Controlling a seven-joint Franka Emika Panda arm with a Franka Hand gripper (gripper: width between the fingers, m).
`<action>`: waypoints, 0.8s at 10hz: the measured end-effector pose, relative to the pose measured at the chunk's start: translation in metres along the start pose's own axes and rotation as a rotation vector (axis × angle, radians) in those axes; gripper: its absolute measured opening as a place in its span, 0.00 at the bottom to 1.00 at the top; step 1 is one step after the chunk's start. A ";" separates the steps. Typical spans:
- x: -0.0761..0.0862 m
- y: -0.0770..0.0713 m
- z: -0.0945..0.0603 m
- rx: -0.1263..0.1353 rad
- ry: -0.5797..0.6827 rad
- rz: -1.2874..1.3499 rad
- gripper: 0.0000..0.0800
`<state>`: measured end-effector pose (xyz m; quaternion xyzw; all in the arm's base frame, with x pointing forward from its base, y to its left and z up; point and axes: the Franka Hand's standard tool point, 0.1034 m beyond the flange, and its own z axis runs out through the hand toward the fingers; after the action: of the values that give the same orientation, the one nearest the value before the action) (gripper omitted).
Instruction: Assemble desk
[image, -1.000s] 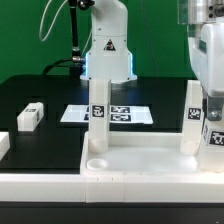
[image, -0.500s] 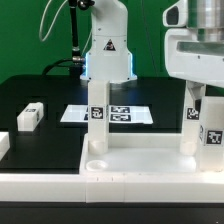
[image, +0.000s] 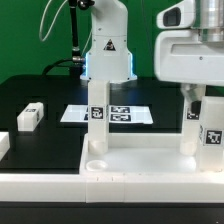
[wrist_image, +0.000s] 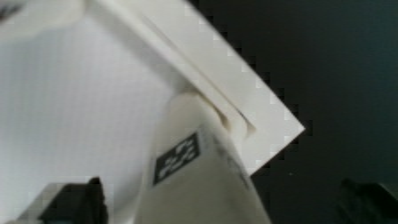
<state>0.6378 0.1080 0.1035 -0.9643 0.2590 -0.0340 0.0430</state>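
The white desk tabletop (image: 140, 160) lies at the front with its rim up. Three white tagged legs stand upright in its corner sockets: one on the exterior view's left (image: 97, 112) and two on its right (image: 192, 125) (image: 214, 130). A loose leg (image: 32, 117) lies on the black table at the left. My gripper (image: 203, 100) hangs over the right legs. In the wrist view my gripper (wrist_image: 217, 205) is open. Its dark fingers (wrist_image: 75, 202) stand well apart on either side of a tagged leg (wrist_image: 205, 165) at the tabletop's corner (wrist_image: 267, 115), not touching it.
The marker board (image: 125, 114) lies flat behind the tabletop. The robot base (image: 108, 50) stands at the back. Another white part (image: 3, 147) shows at the exterior view's left edge. A white rail (image: 40, 185) runs along the front.
My hand has turned above the right legs, so more of its body shows. The legs and tabletop have shifted slightly.
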 end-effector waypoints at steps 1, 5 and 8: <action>0.004 0.005 0.003 -0.003 -0.009 -0.182 0.81; 0.003 0.005 0.004 -0.002 -0.010 -0.078 0.56; 0.003 0.005 0.004 -0.003 -0.010 0.116 0.36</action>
<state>0.6384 0.1028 0.0991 -0.9479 0.3143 -0.0262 0.0446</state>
